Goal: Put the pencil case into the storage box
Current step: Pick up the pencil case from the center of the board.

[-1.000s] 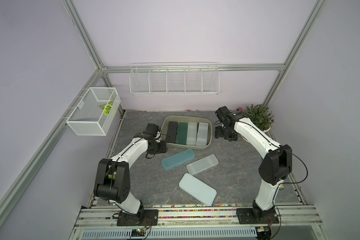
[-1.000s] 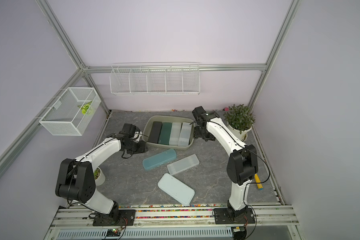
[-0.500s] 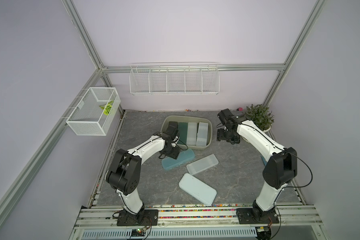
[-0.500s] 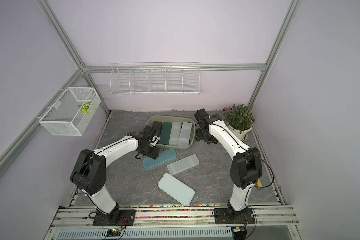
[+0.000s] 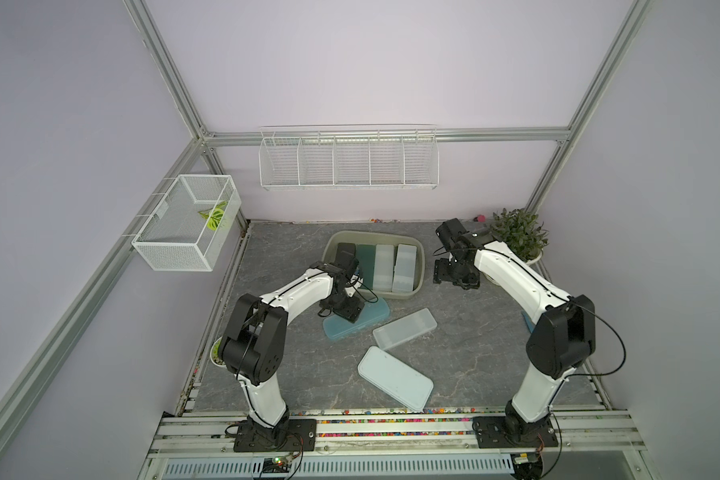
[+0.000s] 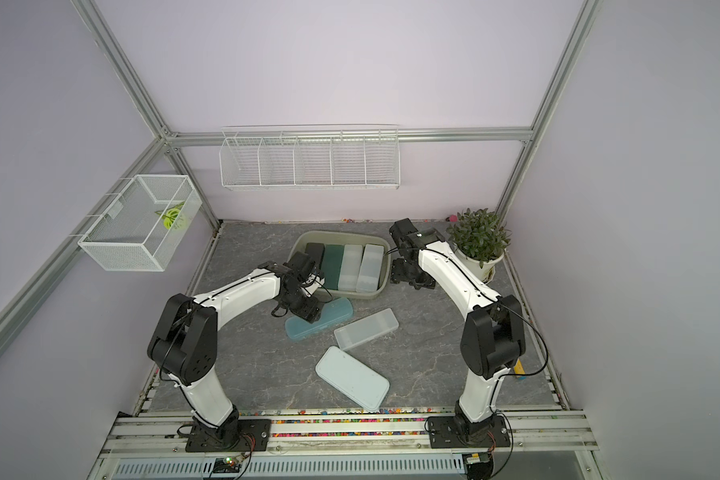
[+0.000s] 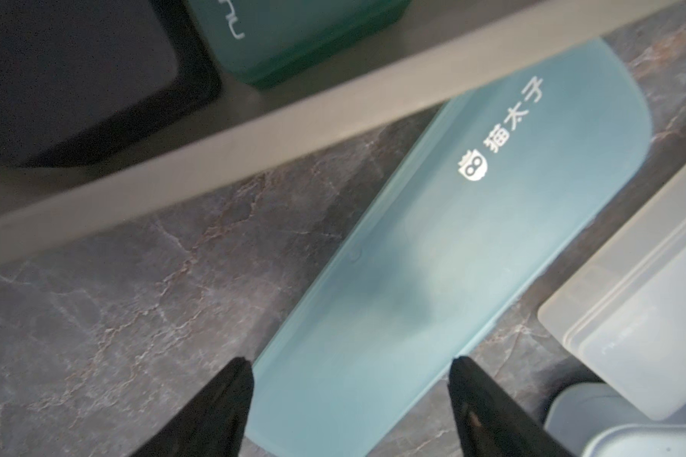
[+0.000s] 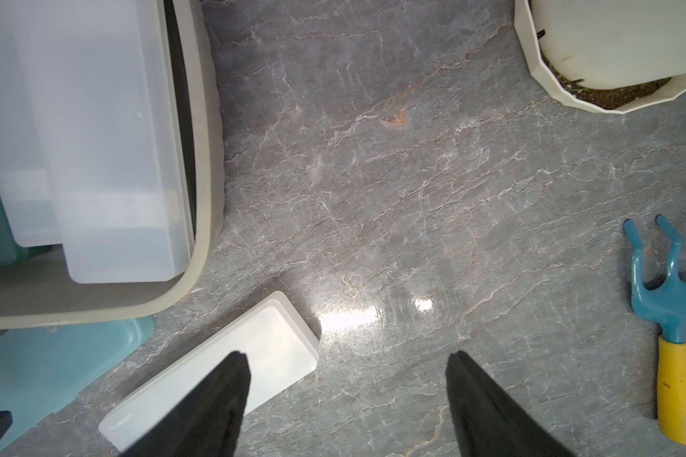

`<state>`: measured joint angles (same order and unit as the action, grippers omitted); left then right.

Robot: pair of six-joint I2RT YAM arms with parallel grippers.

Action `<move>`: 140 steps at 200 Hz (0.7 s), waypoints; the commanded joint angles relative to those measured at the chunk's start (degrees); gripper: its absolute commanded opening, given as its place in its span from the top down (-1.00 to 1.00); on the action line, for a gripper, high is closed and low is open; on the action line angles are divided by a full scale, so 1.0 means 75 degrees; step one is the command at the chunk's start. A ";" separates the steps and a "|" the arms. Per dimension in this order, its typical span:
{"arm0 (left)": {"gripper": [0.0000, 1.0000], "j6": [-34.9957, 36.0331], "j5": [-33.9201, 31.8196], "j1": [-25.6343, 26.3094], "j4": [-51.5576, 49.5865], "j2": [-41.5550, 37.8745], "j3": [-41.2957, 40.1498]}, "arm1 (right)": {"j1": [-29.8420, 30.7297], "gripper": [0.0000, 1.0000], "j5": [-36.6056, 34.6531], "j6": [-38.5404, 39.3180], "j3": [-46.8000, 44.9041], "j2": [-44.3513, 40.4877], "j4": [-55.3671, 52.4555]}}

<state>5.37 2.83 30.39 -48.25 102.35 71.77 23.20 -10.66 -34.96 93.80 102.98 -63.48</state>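
Rectangular plastic pencil cases: 7, namely 1 black case (image 5: 345, 249), 1 dark green case (image 5: 366, 254), 1 teal case (image 5: 375, 316), 1 pale blue case (image 5: 395, 378) and 3 frosted white cases (image 5: 383, 266) (image 5: 405, 268) (image 5: 404, 334).
Olive-khaki plastic storage box (image 5: 373, 235): 1.
White wire-mesh basket (image 5: 175, 245): 1.
White wire rack (image 5: 348, 166): 1.
Bushy potted plant (image 5: 516, 235): 1.
Blue-tined, yellow-handled hand rake (image 8: 672, 316): 1.

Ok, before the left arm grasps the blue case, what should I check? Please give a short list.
1. Left gripper open: ok.
2. Jaws straddle the blue case: ok.
3. Case end free of the box rim: cannot tell.
4. Room in the box beside its four cases: cannot tell.
5. Right gripper open, away over the table: ok.
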 commanded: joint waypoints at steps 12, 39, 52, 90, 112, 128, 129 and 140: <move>-0.73 0.0430 -0.0150 0.0067 -0.0117 0.0227 -0.0001 | -0.0035 -0.66 0.0111 0.0147 -0.0120 0.0003 0.0019; -0.78 0.0609 -0.0179 0.0131 -0.0126 0.0390 -0.0042 | -0.0035 -0.66 0.0176 0.0150 -0.0143 0.0045 0.0030; -0.81 0.0658 -0.0256 0.0155 -0.0151 0.0468 -0.0053 | -0.0035 -0.66 0.0213 0.0147 -0.0166 0.0061 0.0028; -0.86 0.0755 -0.0289 0.0201 -0.0234 0.0636 -0.0006 | -0.0036 -0.66 0.0290 0.0207 -0.0245 0.0089 0.0053; -0.86 0.0829 -0.0295 0.0229 -0.0281 0.0738 -0.0030 | -0.0041 -0.65 0.0319 0.0252 -0.0299 0.0121 0.0075; -0.86 0.0884 -0.0339 0.0259 -0.0305 0.0799 -0.0052 | -0.0035 -0.66 0.0331 0.0267 -0.0316 0.0122 0.0075; -0.86 0.0887 -0.0329 0.0260 -0.0305 0.0801 -0.0053 | -0.0035 -0.66 0.0331 0.0261 -0.0318 0.0127 0.0074; -0.86 0.0930 -0.0306 0.0291 -0.0305 0.0825 -0.0065 | -0.0041 -0.66 0.0330 0.0264 -0.0340 0.0139 0.0086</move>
<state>10.70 1.76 32.05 -49.41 105.95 71.81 23.20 -8.69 -33.74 92.25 103.15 -63.13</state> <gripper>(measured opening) 0.931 0.828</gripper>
